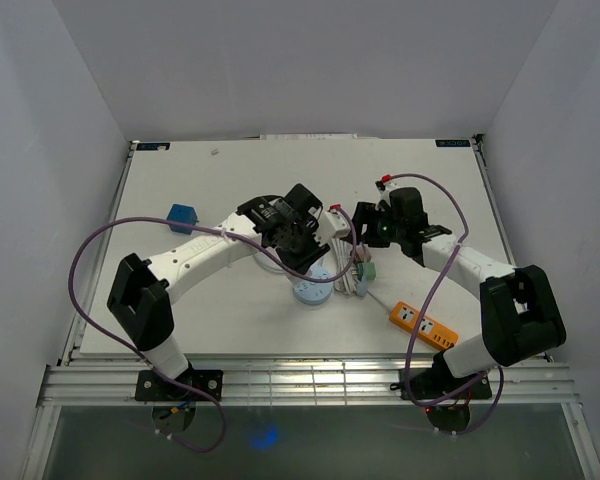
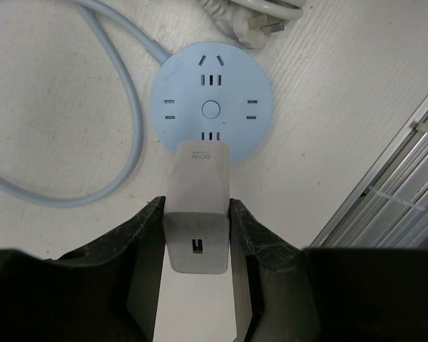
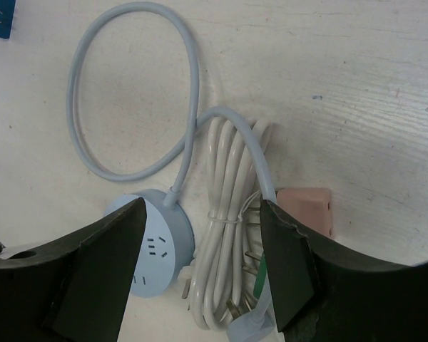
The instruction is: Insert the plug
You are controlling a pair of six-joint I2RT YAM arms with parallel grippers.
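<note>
The left gripper (image 2: 197,214) is clamped on a pale grey rectangular plastic charger plug (image 2: 197,178). A round light-blue plastic socket hub (image 2: 178,78) lies at the plug's 12 o'clock on the table. The right gripper (image 3: 202,214), at the left one's 3 o'clock, hangs with fingers apart over a coiled white cable (image 3: 225,178).

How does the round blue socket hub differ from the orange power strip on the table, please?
The round blue socket hub is a pale disc; the orange power strip is a long bar. The hub lies near the middle of the table; the strip lies closer to the near edge, by the right arm. Both lie flat, sockets up.
</note>
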